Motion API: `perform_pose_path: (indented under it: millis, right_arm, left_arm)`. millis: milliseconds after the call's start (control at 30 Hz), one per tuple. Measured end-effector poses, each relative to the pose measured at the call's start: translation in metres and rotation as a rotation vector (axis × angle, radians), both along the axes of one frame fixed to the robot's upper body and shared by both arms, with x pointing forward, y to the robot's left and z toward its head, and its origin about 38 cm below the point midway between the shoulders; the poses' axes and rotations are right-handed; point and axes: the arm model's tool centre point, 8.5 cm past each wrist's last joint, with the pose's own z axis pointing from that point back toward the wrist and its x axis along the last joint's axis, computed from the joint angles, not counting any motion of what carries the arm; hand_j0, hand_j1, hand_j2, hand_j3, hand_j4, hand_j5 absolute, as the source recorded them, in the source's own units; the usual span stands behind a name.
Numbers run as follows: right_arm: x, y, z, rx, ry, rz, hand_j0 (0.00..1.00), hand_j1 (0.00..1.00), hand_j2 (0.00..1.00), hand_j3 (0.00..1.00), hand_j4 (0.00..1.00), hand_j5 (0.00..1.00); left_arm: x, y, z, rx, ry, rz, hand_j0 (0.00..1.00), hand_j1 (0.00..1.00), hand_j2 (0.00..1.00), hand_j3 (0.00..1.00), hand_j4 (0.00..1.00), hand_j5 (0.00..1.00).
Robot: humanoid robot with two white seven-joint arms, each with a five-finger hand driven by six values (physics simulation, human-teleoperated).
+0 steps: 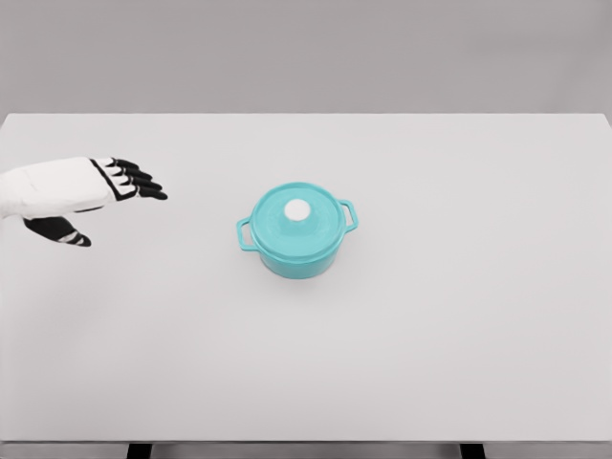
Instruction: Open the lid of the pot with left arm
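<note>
A small teal pot (298,247) with two side handles stands near the middle of the white table (459,316). Its teal lid (297,218) sits on it, topped by a white round knob (298,209). My left hand (115,203) hovers at the far left of the table, well to the left of the pot and apart from it. Its black fingers (139,182) stretch out toward the pot and the thumb (62,231) points down and away, holding nothing. The right arm is out of view.
The table's far edge runs along the top against a grey wall, and its front edge lies near the bottom of the picture. Nothing else stands on the table.
</note>
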Motion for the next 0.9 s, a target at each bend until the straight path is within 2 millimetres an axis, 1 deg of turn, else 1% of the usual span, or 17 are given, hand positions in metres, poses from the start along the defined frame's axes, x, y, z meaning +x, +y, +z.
perform_pose_path:
  millis: [133, 200, 300, 333, 367, 400, 433, 533, 667, 733, 800, 833, 900]
  right_arm:
    - [0.0, 0.0, 0.0, 0.0, -0.001, -0.001, 1.0, 1.0, 1.0, 1.0, 1.0, 1.0]
    - [0.0, 0.0, 0.0, 0.0, -0.001, 0.0, 1.0, 1.0, 1.0, 1.0, 1.0, 1.0]
    - [0.0, 0.0, 0.0, 0.001, -0.001, 0.0, 1.0, 1.0, 1.0, 1.0, 1.0, 1.0]
    - [0.0, 0.0, 0.0, 0.001, -0.001, 0.001, 1.0, 1.0, 1.0, 1.0, 1.0, 1.0]
    - [0.0, 0.0, 0.0, 0.001, -0.001, 0.0, 1.0, 1.0, 1.0, 1.0, 1.0, 1.0]
    - [0.0, 0.0, 0.0, 0.001, -0.001, 0.0, 1.0, 1.0, 1.0, 1.0, 1.0, 1.0]
    - [0.0, 0.0, 0.0, 0.001, -0.001, 0.001, 1.0, 1.0, 1.0, 1.0, 1.0, 1.0]
    - [0.0, 0.0, 0.0, 0.001, 0.0, 0.0, 1.0, 1.0, 1.0, 1.0, 1.0, 1.0]
    - [0.0, 0.0, 0.0, 0.001, 0.0, 0.001, 1.0, 1.0, 1.0, 1.0, 1.0, 1.0]
    - [0.0, 0.0, 0.0, 0.001, 0.0, 0.001, 1.0, 1.0, 1.0, 1.0, 1.0, 1.0]
    - [0.0, 0.0, 0.0, 0.001, 0.0, 0.001, 1.0, 1.0, 1.0, 1.0, 1.0, 1.0]
    - [0.0, 0.0, 0.0, 0.001, 0.0, 0.001, 1.0, 1.0, 1.0, 1.0, 1.0, 1.0]
    - [0.0, 0.0, 0.0, 0.001, 0.0, 0.001, 1.0, 1.0, 1.0, 1.0, 1.0, 1.0]
  left_arm:
    - [0.0, -0.003, 0.002, -0.001, -0.007, -0.01, 1.0, 1.0, 1.0, 1.0, 1.0, 1.0]
    - [0.0, 0.001, 0.008, -0.051, -0.012, 0.005, 1.0, 1.0, 1.0, 1.0, 1.0, 1.0]
    - [0.008, 0.01, 0.026, -0.108, -0.048, 0.038, 1.0, 1.0, 1.0, 1.0, 1.0, 1.0]
    - [0.014, 0.01, 0.043, -0.101, -0.102, 0.041, 1.0, 1.0, 1.0, 1.0, 1.0, 1.0]
    - [0.023, 0.003, 0.058, -0.09, -0.161, 0.037, 1.0, 1.0, 1.0, 1.0, 1.0, 1.0]
    - [0.03, -0.007, 0.053, -0.08, -0.184, 0.033, 1.0, 1.0, 1.0, 1.0, 1.0, 1.0]
    - [0.037, -0.017, 0.044, -0.078, -0.191, 0.032, 1.0, 1.0, 1.0, 1.0, 1.0, 1.0]
    - [0.053, -0.039, 0.033, -0.088, -0.214, 0.032, 1.0, 1.0, 1.0, 1.0, 1.0, 1.0]
    - [0.066, -0.095, 0.008, -0.107, -0.217, -0.019, 1.0, 1.0, 1.0, 1.0, 1.0, 1.0]
    - [0.066, -0.122, -0.001, -0.109, -0.211, -0.064, 1.0, 1.0, 1.0, 1.0, 1.0, 1.0]
    - [0.057, -0.147, -0.008, -0.115, -0.208, -0.123, 1.0, 1.0, 1.0, 1.0, 1.0, 1.0]
    - [0.051, -0.16, -0.005, -0.117, -0.221, -0.159, 1.0, 1.0, 1.0, 1.0, 1.0, 1.0]
    - [0.041, -0.179, -0.004, -0.119, -0.229, -0.218, 1.0, 1.0, 1.0, 1.0, 1.0, 1.0]
